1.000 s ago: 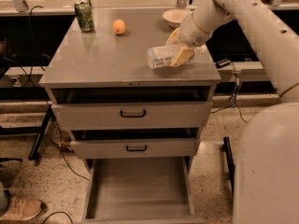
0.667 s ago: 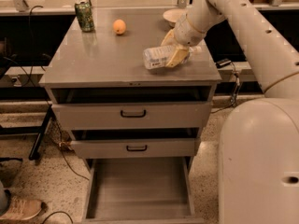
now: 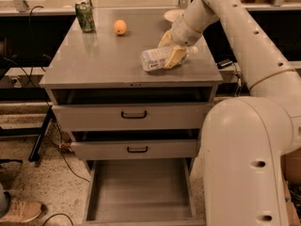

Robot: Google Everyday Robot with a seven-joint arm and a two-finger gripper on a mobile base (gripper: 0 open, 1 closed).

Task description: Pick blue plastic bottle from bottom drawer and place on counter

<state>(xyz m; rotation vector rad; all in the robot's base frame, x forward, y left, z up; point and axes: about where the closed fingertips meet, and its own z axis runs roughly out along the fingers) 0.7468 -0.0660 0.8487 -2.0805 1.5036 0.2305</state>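
The hand point(image 3: 169, 52) is over the right part of the bench point(image 3: 108, 60), at the end of the white arm point(image 3: 221, 8) that comes down from the upper right. Its two yellowish fingers point(image 3: 175, 58) are opening around the blue plastic bottle point(image 3: 153, 60), one finger in front of the bottle and one behind it. The bottle lies on its side, with its white cap just to the right of the hand and its bottom end to the left of it. The fingers hide the middle of the bottle. I cannot tell whether the bottle touches the bench top or is a little above it.

Just behind the hand there is a pale bowl point(image 3: 171, 15), but the arm covers most of it. Behind and to the left of the hand, well apart from it, lies an orange fruit point(image 3: 120, 27). Further left stands a green can point(image 3: 85, 16), upright, near the back corner.

Below the hand, in the front of the bench, the top drawer point(image 3: 134, 114) and the middle drawer point(image 3: 136, 149) are each pulled out a little; what is inside them is in shadow. Lower still, the bottom drawer point(image 3: 138, 192) is pulled far out, so its plain grey inside shows, and its front edge is cut off by the frame. The robot's big white body point(image 3: 244, 164) hides much of what is right of the drawers. Far down to the left a shoe point(image 3: 19, 210) is partly cut off.
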